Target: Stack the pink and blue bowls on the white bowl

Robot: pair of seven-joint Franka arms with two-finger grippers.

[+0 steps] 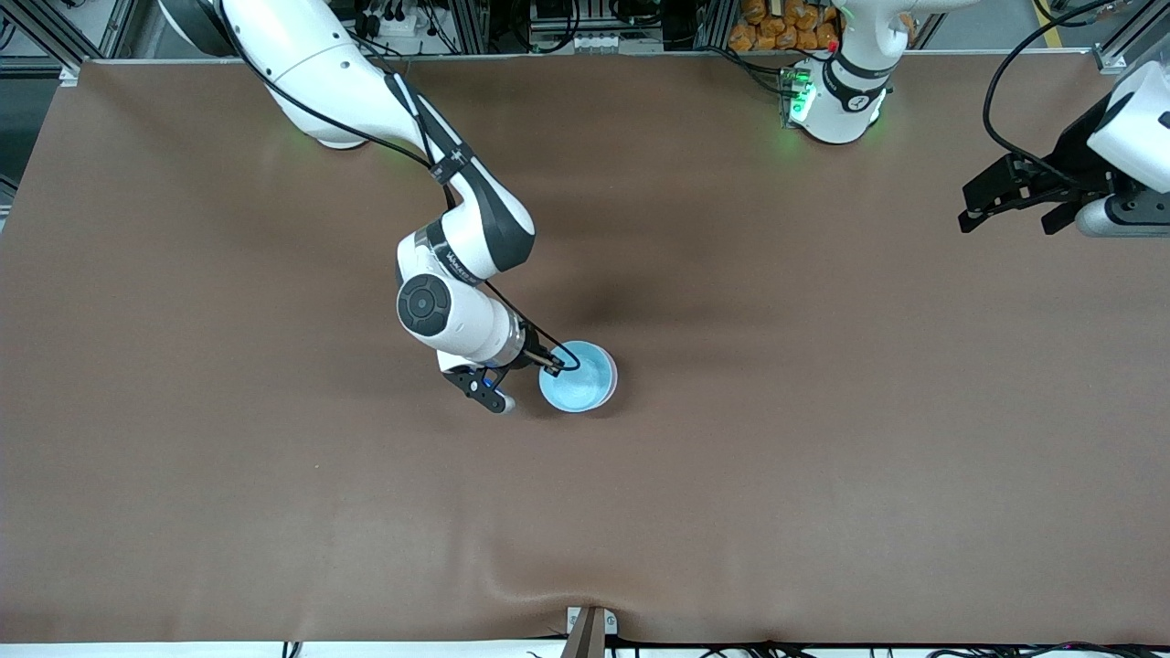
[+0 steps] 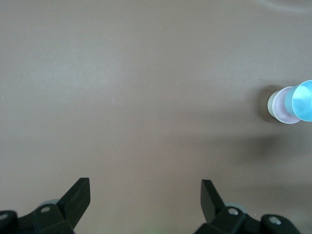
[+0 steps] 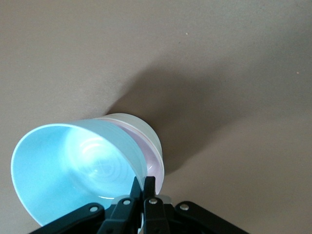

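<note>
A: Front view? 
B: Right gripper (image 1: 551,362) pinches the blue bowl (image 1: 579,376) rim, mid-table; bowl looks seated on something. Left gripper (image 1: 1013,212) waits at its own end of the table, spread wide.

A: Left wrist? 
B: Stack well off from its fingers (image 2: 78,197): white bowl (image 2: 271,105) lowest, pink bowl (image 2: 281,107), blue on top.

A: Right wrist? 
B: Jaws clamped on blue's rim, pink and white nested below it. Only release seems left.

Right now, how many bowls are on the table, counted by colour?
Blue bowl: 1
Pink bowl: 1
White bowl: 1
Total: 3 bowls, all nested in one stack.
</note>
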